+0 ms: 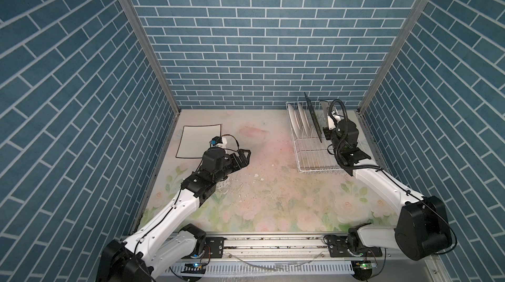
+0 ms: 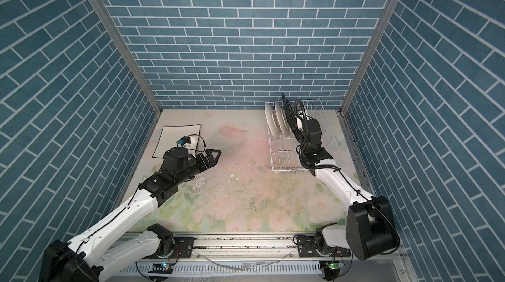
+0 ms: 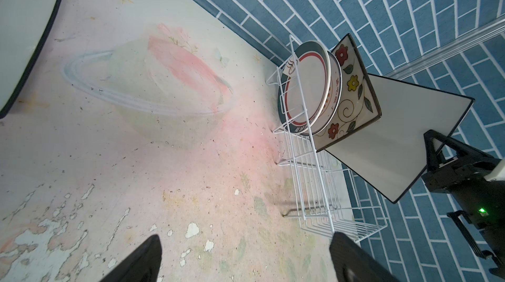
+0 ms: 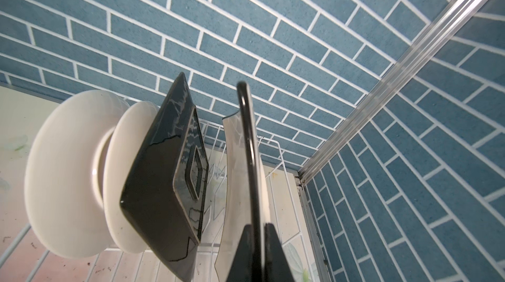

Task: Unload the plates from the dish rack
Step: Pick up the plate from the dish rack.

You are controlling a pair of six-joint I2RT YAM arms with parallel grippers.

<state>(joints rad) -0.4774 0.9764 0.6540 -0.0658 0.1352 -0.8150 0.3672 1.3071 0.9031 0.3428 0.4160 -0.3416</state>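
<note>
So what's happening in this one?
The robot is unloading plates from a white wire dish rack. The right gripper has its jaws shut on the rim of a square white plate standing on edge at the rack. The left gripper hangs open over the table, beside a similar plate already lying flat there. Two round plates and a flowered square plate wait in the rack.

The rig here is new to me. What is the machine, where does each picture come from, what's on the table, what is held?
Two robot arms work at a table. Two pictures look down from two overhead cameras; the other two come from cameras on the arms' wrists. A white dish rack holds two round plates and a flowered square plate. One white square plate lies flat on the table. The right claw grips another white plate by its edge; the left claw is open.
</note>
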